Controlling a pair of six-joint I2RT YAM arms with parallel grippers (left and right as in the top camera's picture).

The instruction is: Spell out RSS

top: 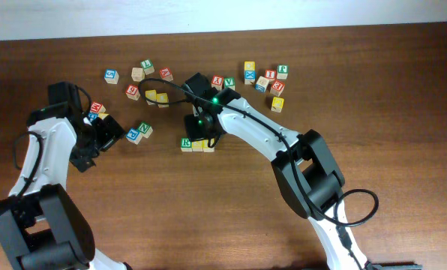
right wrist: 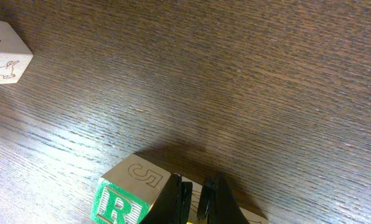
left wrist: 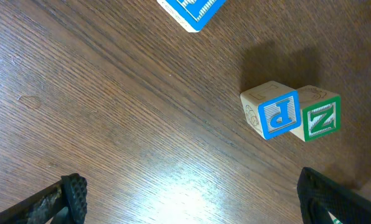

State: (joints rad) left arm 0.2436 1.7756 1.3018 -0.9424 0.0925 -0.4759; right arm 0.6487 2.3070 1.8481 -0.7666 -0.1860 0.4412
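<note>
At the near edge of the table (top: 208, 217) the two arms rise from about 7 and 5 o'clock. The left arm (top: 40, 146) reaches toward 9 o'clock. The left jaws stand wide and hold nothing: their black fingers (left wrist: 70, 198) sit at the bottom corners of the wrist view with only bare wood between them. Just beyond them, toward 3 o'clock, a blue P block (left wrist: 277, 113) and a green N block (left wrist: 321, 118) lie touching side by side.

The right arm (top: 261, 135) stretches from 5 o'clock to the middle of the table. The right jaws are pressed together with nothing between them, the fingers (right wrist: 173, 198) meeting. Their tips are directly above the row at the centre; whether they touch it I cannot tell. The row runs from 9 to 3 o'clock. The R block (top: 186, 143), white-faced with a green letter, is at the 9 o'clock end. The first yellow block (top: 198, 145) sits against it, and the second yellow block (top: 208, 145) is next along. The jaws partly cover the yellow pair, and their letters are too small to read.

Farther out, a pale wooden block (right wrist: 5, 59) with a line drawing shows at the edge of the right wrist view. A scatter of blocks (top: 147, 67) lies near 11 o'clock, and a second scatter (top: 265, 82) near 1 o'clock.
</note>
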